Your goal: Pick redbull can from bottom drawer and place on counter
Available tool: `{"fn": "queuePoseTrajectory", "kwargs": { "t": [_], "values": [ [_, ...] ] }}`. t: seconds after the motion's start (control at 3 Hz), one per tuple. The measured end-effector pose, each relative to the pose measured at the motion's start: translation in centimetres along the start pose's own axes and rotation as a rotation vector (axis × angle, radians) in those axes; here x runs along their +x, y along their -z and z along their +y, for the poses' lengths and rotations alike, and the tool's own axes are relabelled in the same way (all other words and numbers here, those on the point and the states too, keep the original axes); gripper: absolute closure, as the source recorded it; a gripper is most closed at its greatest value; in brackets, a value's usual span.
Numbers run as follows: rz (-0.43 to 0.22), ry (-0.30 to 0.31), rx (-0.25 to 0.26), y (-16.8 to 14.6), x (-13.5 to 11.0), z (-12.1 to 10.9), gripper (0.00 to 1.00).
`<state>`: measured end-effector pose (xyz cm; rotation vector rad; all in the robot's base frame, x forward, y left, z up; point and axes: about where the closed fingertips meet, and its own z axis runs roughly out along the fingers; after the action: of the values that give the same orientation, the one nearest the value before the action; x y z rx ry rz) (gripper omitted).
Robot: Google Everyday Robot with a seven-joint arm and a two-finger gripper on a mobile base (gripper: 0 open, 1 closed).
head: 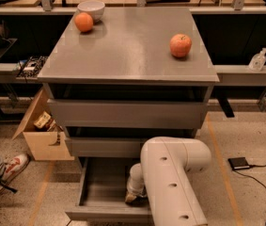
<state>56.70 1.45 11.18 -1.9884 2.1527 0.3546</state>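
A grey cabinet with three drawers, seen from above and in front. The bottom drawer (99, 188) is pulled out toward the camera. A thick white robot arm (172, 173) comes in from the lower edge and bends down into it.

The end effector (132, 197) sits low inside the bottom drawer, near the middle of its front part, just above the drawer floor. Whether it is spread, pressed together, or pinching anything cannot be told. The can cannot be made out; the arm and end effector cover that part of the drawer. To the left of the end effector, the drawer floor is bare grey.

Straight above the end effector are the two other drawer fronts, and above them the flat grey worktop (132, 51). On the worktop, up and to the right of the end effector, sits a red apple (181, 45). Far up and to the left sits an orange (83, 22), with a white bowl (91, 8) just behind it.

On the floor to the left of the end effector stands an open cardboard box (43, 138), and further left a person's shoe (9, 169).
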Motion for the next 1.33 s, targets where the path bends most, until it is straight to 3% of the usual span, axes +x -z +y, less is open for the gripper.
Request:
{"fn": "queuePoseTrajectory", "kwargs": {
  "t": [0.33, 0.67, 1.0, 1.33],
  "values": [
    [0.037, 0.024, 0.027, 0.8, -0.5, 0.0, 0.86],
    [0.030, 0.051, 0.052, 2.6, -1.1, 0.2, 1.00],
    [-0.032, 0.068, 0.069, 5.4, -2.1, 0.0, 1.00],
    [-0.166, 0.067, 0.078, 8.2, -2.5, 0.6, 1.00]
  ]
}}
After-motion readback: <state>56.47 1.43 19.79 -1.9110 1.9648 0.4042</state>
